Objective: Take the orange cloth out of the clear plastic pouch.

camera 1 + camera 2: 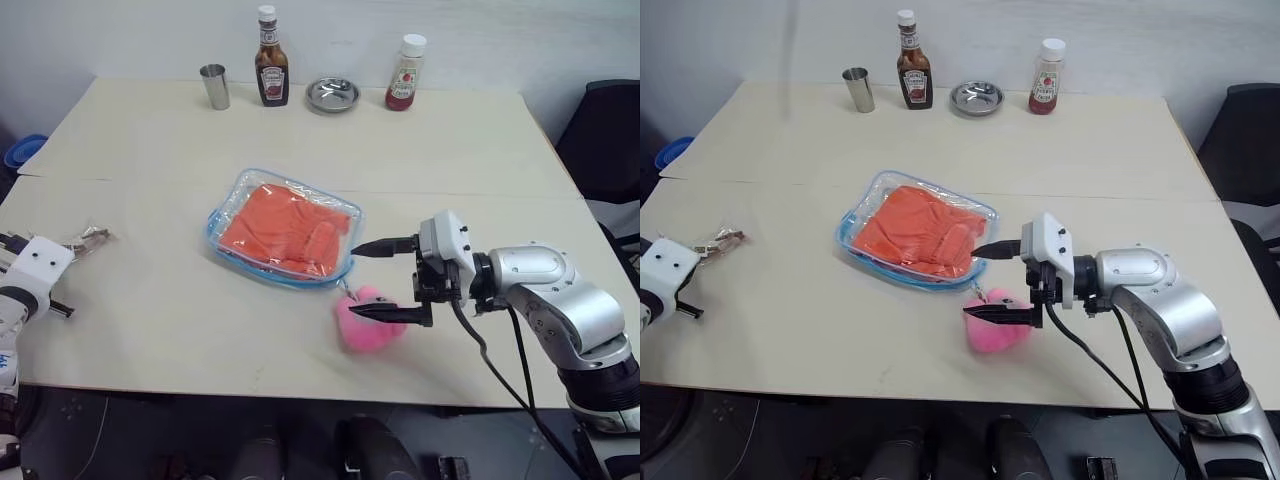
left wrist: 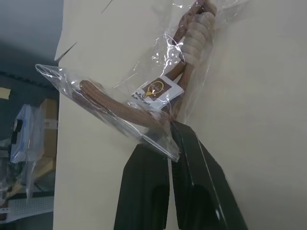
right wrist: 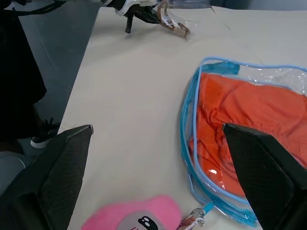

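Reaching in from the near right edge of the bench [image 1: 150, 330], the right gripper [image 1: 385, 278] has its fingers spread wide, one tip at the pouch's corner and the other over the pink plush charm [image 1: 368, 322]. Just beyond it lies the clear plastic pouch [image 1: 283, 230], flat on the bench, with the orange cloth [image 1: 285, 228] still wholly inside it. Off at the near left edge, well apart, the left gripper [image 1: 62, 305] pinches a small plastic packet [image 2: 144, 91] between fingers pressed nearly together. The risk I judge: with that hand occupied, nothing holds the pouch down, so a pull on the cloth could drag the whole pouch along, or the fingers could catch the charm instead. The right wrist view shows the blue zipper edging running along the pouch's side; the left wrist view shows the packet's brown cord and label. Farthest back stand a metal cup [image 1: 214, 86], two sauce bottles [image 1: 271, 68] and a small dish [image 1: 333, 95].
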{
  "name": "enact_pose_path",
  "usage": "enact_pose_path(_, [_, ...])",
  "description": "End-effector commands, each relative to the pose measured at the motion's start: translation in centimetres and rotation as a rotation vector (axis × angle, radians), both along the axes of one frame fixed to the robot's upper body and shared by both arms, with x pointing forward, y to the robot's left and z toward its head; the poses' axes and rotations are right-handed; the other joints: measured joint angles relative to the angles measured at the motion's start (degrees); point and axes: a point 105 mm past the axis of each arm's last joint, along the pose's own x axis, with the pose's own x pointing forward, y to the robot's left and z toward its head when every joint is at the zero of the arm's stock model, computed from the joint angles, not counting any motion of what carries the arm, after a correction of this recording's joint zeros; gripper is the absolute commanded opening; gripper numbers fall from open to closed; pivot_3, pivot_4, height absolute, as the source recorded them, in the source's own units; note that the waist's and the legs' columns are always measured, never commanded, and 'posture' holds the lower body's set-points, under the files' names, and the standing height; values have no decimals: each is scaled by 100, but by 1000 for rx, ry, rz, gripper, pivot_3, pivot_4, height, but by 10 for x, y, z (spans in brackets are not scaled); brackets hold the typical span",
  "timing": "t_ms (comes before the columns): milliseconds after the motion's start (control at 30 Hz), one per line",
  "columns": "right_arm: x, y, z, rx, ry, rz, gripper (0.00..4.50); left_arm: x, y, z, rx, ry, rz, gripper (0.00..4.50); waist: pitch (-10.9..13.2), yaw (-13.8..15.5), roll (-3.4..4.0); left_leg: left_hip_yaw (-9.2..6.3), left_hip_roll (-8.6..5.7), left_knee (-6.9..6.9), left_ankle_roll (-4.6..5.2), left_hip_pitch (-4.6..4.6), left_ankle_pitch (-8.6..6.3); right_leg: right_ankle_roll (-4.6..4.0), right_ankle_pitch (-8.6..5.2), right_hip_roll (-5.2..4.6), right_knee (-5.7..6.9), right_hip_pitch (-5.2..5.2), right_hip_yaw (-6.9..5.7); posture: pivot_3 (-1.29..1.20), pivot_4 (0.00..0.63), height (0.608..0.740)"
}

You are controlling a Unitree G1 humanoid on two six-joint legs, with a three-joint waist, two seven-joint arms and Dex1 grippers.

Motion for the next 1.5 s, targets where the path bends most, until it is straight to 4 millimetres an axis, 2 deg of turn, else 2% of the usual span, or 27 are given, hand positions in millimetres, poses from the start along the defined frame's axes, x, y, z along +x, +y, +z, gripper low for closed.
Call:
enact_pose_path(33, [-2, 1, 6, 9, -36, 20, 4500, -4, 5, 20, -2, -83, 17, 1081, 0, -9, 0, 0, 0, 0, 0, 0, 0, 0, 0, 0, 0, 0, 0, 0, 150, 740])
enact_pose_path(267, [0, -4, 4, -1, -38, -1, 4500, -10, 14, 33, -32, -123, 59, 3162, 0, -19, 0, 0, 1, -2, 10, 1, -6, 0, 0, 1, 0, -1, -1, 0, 150, 740])
enact_pose_path(400, [-2, -8, 2, -1, -37, -22, 4500, -17, 16, 54, -168, -218, 46, 4331, -1, -17, -3, 0, 4, -2, 9, 0, -7, 0, 0, 2, 0, -1, -3, 0, 150, 740])
enact_pose_path(433, [-3, -9, 1, -2, -36, -26, 4500, -18, 10, 61, -207, -237, 2, 4422, -1, -15, -4, 0, 3, -2, 8, 0, -7, 0, 0, 2, 0, -1, -3, 0, 150, 740])
enact_pose_path(500, [-4, -11, -1, -3, -34, -34, 4500, -18, -11, 82, -268, -261, -142, 4422, -1, -14, -4, -1, 3, -2, 6, -1, -6, 0, 0, 1, -1, 0, -4, 0, 150, 740])
enact_pose_path(600, [-4, -14, -1, -4, -32, -49, 4500, -24, -70, 106, -270, -173, -491, 4422, 2, -16, -9, -3, 2, -1, -4, -2, -1, 0, 0, 0, -4, 1, -5, 0, 150, 740])
enact_pose_path(700, [-3, -16, -2, -6, -31, -60, 4500, -30, -115, 106, -215, 4, -717, 4422, 3, -16, -6, -6, -1, -3, -8, -1, -1, -2, -1, -4, -11, 5, -5, 0, 150, 740])
enact_pose_path(833, [-4, -19, -3, -6, -32, -73, 4500, -13, -148, 87, 70, 202, -881, 4422, 14, -16, 15, -4, -3, -8, 0, 11, -4, -3, -1, -2, -10, 12, 0, 0, 150, 740])
enact_pose_path(1033, [-5, -26, -7, -4, -41, -109, 4500, 35, -171, 58, 418, 293, -1059, 4422, 15, -8, 17, -1, -1, -1, 14, -1, -12, -2, -1, 14, -7, 3, 1, 0, 150, 740])
enact_pose_path(1267, [-14, -36, -15, 0, -46, -172, 4500, 77, -190, 39, 558, 267, -1147, 4422, 15, -6, 15, 14, 2, 10, 2, -14, -5, -1, -1, 14, -5, -13, 11, 0, 150, 740])
enact_pose_path(1400, [-21, -38, -17, 2, -45, -194, 4500, 87, -196, 36, 585, 246, -1168, 4422, 13, -13, 10, 15, 0, 15, 2, -14, -5, 0, 0, 11, -3, -11, 12, 0, 150, 740])
enact_pose_path(1500, [-23, -39, -18, 1, -44, -208, 4500, 88, -196, 36, 586, 249, -1184, 3838, 13, -17, 10, 16, 2, 15, -1, -12, -4, 0, 0, 13, 2, -13, 13, 0, 150, 740])
